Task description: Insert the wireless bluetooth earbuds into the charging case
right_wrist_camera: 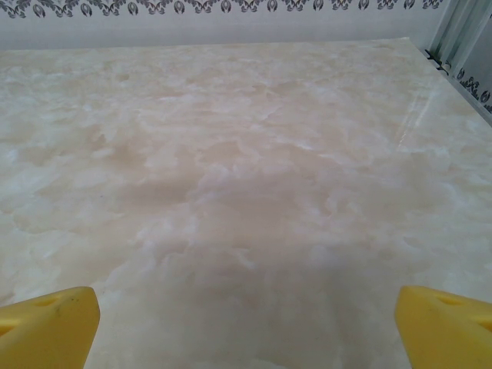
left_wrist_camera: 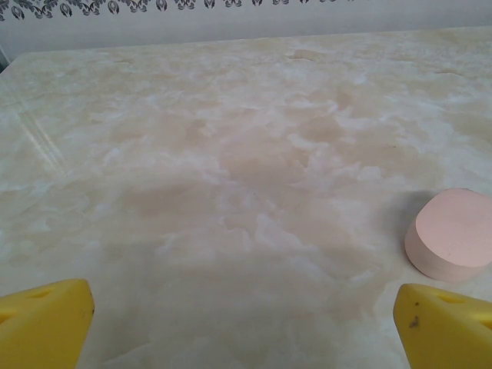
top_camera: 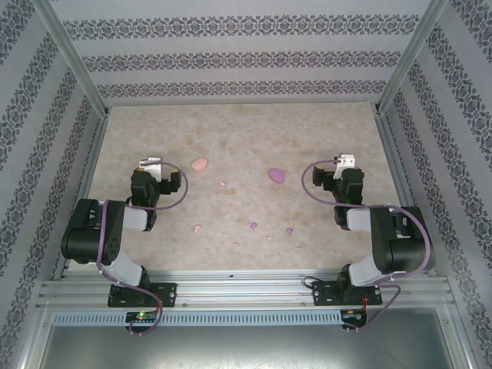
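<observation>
A salmon-pink oval charging case (top_camera: 200, 164) lies on the marble table, just right of my left gripper (top_camera: 154, 164). In the left wrist view the same case (left_wrist_camera: 453, 234) sits ahead and to the right of the open left gripper (left_wrist_camera: 246, 330), apart from its yellow fingertips (left_wrist_camera: 46, 323). A purple oval case (top_camera: 276, 175) lies left of my right gripper (top_camera: 346, 162). Four tiny wireless bluetooth earbuds lie loose nearer the arms: one pale pink (top_camera: 223, 184), another pale pink (top_camera: 197, 228), one purple (top_camera: 253, 225), another purple (top_camera: 290, 230). The right gripper (right_wrist_camera: 246, 330) is open over bare table.
Patterned walls and metal frame posts (top_camera: 81, 81) enclose the table (top_camera: 246, 138) on three sides. Both arm bases (top_camera: 131, 292) are bolted to the rail at the near edge. The table's right edge (right_wrist_camera: 453, 84) lies close to the right gripper.
</observation>
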